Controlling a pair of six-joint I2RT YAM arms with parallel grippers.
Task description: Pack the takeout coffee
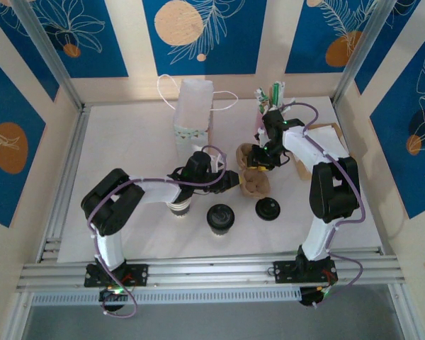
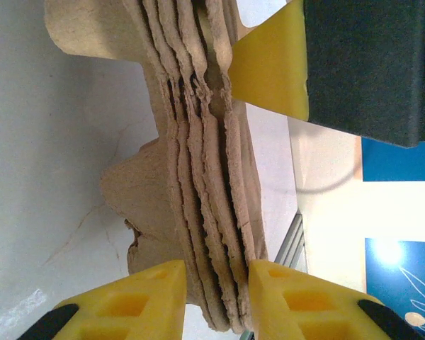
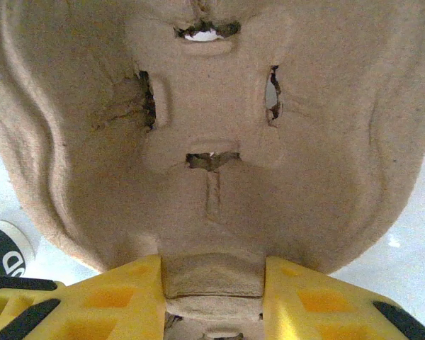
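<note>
Both tools are occupied. The left gripper (image 2: 216, 301) is closed on the pulp carrier stack (image 2: 205, 177). Its two yellow fingers (image 2: 145, 301) press the nested layers from either side, and the stack stands edge-on between them. The right gripper (image 3: 212, 297) is clamped on the middle bridge between the two cup wells of the same carrier stack (image 3: 212, 106), so that the stack's broad moulded face fronts its wrist camera.

In the top view the two tools meet at mid-table. The left gripper (image 1: 230, 181) comes in from the left and the right gripper (image 1: 258, 161) from the far right. The pulp carrier stack (image 1: 255, 183) is held between them, with its long axis running roughly from the far side toward the near edge.

The takeout coffee (image 1: 221, 217) stands upright on the table (image 1: 127, 142) with its black lid on. It is untouched, near the carriers on the side toward the arm bases. It lies between a lidless cup (image 1: 180, 207) on its left and a loose lid (image 1: 268, 209) on its right.

Treat this offset as the controlling relation. The coffee sits just nearer the bases than the left gripper and farther from the right gripper, so the left arm has the shorter reach. Neither tool can take the cup until a carrier is freed and set down, so expect that step first.
</note>
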